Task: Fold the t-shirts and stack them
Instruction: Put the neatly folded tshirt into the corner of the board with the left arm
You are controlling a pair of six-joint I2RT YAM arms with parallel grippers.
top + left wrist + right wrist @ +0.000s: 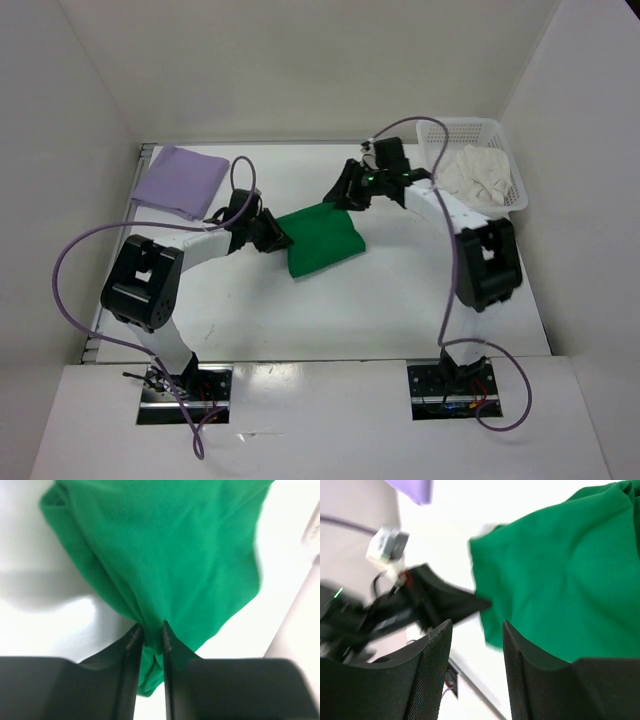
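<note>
Pinching: the left gripper [150, 630] has its jaws drawn narrow on a fold of the green shirt [175, 545]; in the left wrist view, cloth fills the slit between them at the bottom of the frame.
Right gripper [477, 630]: the jaws stand apart with nothing between them. In the top view it sits at the green shirt's upper edge; whether it touches the cloth I cannot tell.
Green shirt: it lies in the middle of the counter [300, 310] as a folded, slightly rumpled block set at a slant, with its left end at the left gripper.
Purple shirt [180, 180]: it is folded flat at the upper left of the counter, well apart from the green one.
White shirt [480, 175]: it is crumpled in the basket [470, 125] at the upper right of the counter.
Arms: the left reaches in from the lower left and the right from the lower right, and they meet the green shirt on opposite sides.
</note>
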